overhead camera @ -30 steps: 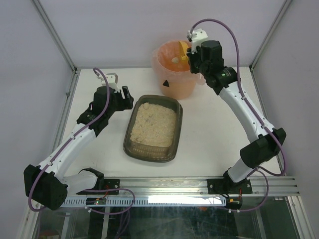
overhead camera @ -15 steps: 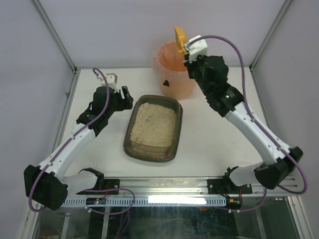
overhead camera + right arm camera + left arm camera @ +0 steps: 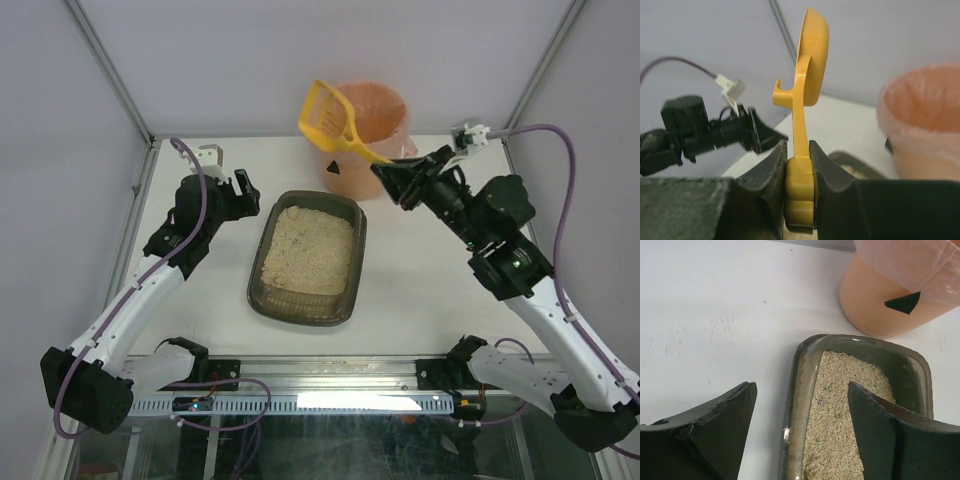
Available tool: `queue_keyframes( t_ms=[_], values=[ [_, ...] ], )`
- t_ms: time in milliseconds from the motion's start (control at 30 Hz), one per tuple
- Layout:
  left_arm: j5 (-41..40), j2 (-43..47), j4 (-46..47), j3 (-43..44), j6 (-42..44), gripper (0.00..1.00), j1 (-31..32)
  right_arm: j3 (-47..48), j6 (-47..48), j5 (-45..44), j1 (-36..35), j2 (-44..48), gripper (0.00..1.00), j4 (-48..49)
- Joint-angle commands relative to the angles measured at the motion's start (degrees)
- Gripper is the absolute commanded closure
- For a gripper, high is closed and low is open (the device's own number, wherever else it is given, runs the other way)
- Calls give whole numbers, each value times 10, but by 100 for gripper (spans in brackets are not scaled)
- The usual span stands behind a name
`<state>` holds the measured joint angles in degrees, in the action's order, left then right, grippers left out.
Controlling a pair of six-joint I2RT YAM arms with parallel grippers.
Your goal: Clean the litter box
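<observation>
1. my left gripper (image 3: 243, 193) hangs over the worktop (image 3: 420, 280) just beside the far left corner of the litter box, jaws spread apart and holding nothing. in the left wrist view the tray's left rim shows in the gap between my two dark fingers (image 3: 715, 425); whether they touch it i cannot tell.
2. the litter box (image 3: 300, 311), a shallow dark translucent tray with rounded corners, lies flat at the middle of the worktop between my two arms, its long side running away from my bases. beige sandy litter (image 3: 308, 250) covers its floor.
3. the yellow slotted scoop (image 3: 330, 117) is held aloft beyond the tray's far end, head up and tilted to the left. in the top view its head overlaps the left rim of the bin, and its handle slants down to the right.
4. the round orange bin (image 3: 352, 176) with its pink liner stands upright at the far edge of the worktop, near the tray's far right corner but apart from it. a small black triangle marks its near wall.
5. my right gripper (image 3: 390, 178) reaches in from the right, in front of the bin, clamped tight on the end of the scoop's handle. the right wrist view shows the yellow grip pinched between both fingers.
</observation>
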<state>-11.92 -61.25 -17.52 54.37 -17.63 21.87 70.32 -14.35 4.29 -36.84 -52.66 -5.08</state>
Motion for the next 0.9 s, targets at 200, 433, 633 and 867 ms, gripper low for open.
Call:
queue_keyframes(
  t_ms=[200, 433, 633, 867],
  values=[
    [-16, 32, 39, -13, -9, 23, -12, -165, -246, 85, 0, -22, 99, -54],
    [-3, 27, 42, -14, -13, 23, -16, -237, -342, 94, 1, -87, 84, -28],
    [-8, 31, 43, -16, -12, 23, -16, -237, -346, 73, 1, -140, 69, -57],
    [-6, 32, 43, -17, -8, 22, -16, -214, -305, -14, 1, -123, 52, -127]
  ],
)
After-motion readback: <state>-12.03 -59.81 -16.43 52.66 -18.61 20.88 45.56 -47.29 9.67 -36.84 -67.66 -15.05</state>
